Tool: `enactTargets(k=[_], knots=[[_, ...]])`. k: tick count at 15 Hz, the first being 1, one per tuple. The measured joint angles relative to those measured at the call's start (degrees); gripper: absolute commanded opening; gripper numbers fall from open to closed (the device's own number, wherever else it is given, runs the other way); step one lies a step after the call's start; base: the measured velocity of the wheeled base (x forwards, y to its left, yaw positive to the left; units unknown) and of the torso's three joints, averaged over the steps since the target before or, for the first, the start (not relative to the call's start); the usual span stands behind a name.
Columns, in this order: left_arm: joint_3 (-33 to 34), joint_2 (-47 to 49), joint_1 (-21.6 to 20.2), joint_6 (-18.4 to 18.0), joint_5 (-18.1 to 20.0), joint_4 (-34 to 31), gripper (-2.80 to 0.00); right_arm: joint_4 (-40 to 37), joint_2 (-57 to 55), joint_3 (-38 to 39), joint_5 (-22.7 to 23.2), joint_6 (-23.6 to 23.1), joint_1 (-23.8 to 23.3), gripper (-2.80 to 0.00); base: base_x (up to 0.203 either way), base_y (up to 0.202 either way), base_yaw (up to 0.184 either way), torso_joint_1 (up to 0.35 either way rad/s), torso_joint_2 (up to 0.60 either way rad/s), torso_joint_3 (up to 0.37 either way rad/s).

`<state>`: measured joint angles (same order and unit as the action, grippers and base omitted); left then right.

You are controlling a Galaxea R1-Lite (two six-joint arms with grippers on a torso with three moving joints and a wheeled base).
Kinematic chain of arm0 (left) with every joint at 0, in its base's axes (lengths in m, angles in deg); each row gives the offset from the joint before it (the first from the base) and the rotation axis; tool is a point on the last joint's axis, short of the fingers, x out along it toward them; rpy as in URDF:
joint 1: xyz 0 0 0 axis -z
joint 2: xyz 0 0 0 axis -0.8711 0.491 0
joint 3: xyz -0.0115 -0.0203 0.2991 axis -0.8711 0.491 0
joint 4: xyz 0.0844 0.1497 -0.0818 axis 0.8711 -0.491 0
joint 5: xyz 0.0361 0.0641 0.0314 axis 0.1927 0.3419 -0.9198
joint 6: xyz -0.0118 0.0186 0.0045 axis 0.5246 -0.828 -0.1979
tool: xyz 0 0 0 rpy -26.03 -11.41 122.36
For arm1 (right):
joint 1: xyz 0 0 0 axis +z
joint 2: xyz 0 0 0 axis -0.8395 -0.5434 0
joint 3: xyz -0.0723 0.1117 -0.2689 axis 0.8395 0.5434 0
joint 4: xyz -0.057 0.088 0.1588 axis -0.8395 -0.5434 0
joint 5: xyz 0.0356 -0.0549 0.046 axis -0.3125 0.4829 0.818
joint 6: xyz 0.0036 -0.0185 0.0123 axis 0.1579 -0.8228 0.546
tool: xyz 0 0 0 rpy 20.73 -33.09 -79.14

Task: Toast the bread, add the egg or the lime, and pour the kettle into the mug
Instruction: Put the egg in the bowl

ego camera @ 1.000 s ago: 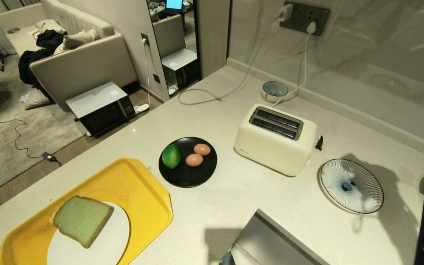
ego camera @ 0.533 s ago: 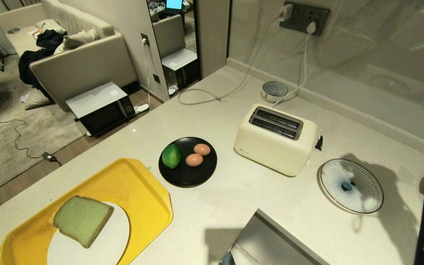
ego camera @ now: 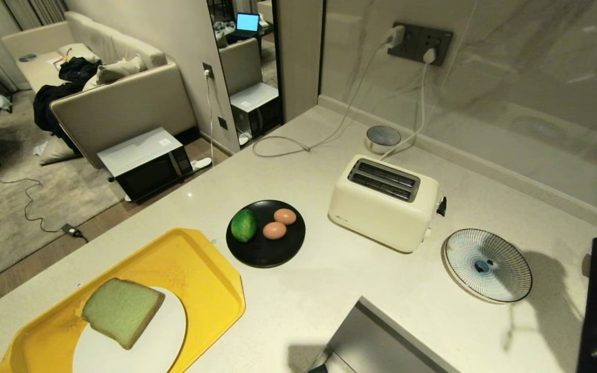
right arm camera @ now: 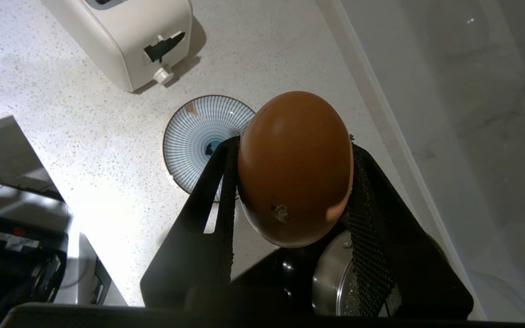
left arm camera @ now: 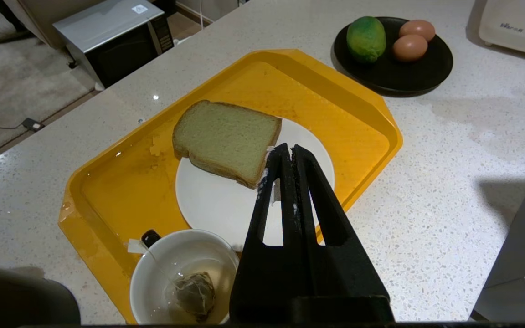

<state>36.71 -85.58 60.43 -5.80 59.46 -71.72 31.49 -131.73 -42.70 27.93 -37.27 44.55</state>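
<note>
While the right gripper point(right arm camera: 292, 182) clamps a brown egg point(right arm camera: 295, 168) between its two black fingers point(right arm camera: 217, 200), it hangs in the air over the pale speckled countertop point(ego camera: 329, 290), with a blue-striped plate point(right arm camera: 203, 136) lying below and beyond the egg. A cream two-slot toaster point(ego camera: 384, 202) stands near that plate, its lever and knob facing it, and both of its slots look empty in the head view. Beside the right gripper's fingers, the right wrist view shows part of a shiny steel lid on a black surface.

The left gripper point(left arm camera: 285, 157) has its fingers pressed together with nothing between them, and it hovers above a yellow tray point(left arm camera: 107, 182). On the tray lies a round white plate point(left arm camera: 212, 209), and the slice of pale green bread point(left arm camera: 226, 139) rests on it, overhanging the plate's rim on one side. A white mug point(left arm camera: 180, 273) stands on the near corner of the tray, holding a tea bag point(left arm camera: 194, 294) whose string and tag hang over the rim.

Between the tray and the toaster sits a black plate point(ego camera: 266, 254) carrying a green lime point(ego camera: 243, 225) and two more brown eggs point(ego camera: 274, 230), the lime just beside them. Behind the toaster a small round metal puck point(ego camera: 383, 139) lies near the wall, and cables run up to a wall socket point(ego camera: 420, 35). I can't see the kettle in any view.
</note>
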Motion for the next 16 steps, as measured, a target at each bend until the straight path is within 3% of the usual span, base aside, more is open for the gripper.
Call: enactTargets(k=[8,16], knots=[[0.0,0.0,0.0,0.0,0.0,0.0,-2.8,0.0,-0.3,1.2,-0.2,0.0,0.0,-2.8,0.0,0.0,0.0,0.003,0.0,0.196],[0.0,0.0,0.0,0.0,0.0,0.0,-2.8,0.1,-1.5,4.5,0.4,-2.5,0.0,-2.8,0.0,0.0,0.0,0.001,0.0,0.024]])
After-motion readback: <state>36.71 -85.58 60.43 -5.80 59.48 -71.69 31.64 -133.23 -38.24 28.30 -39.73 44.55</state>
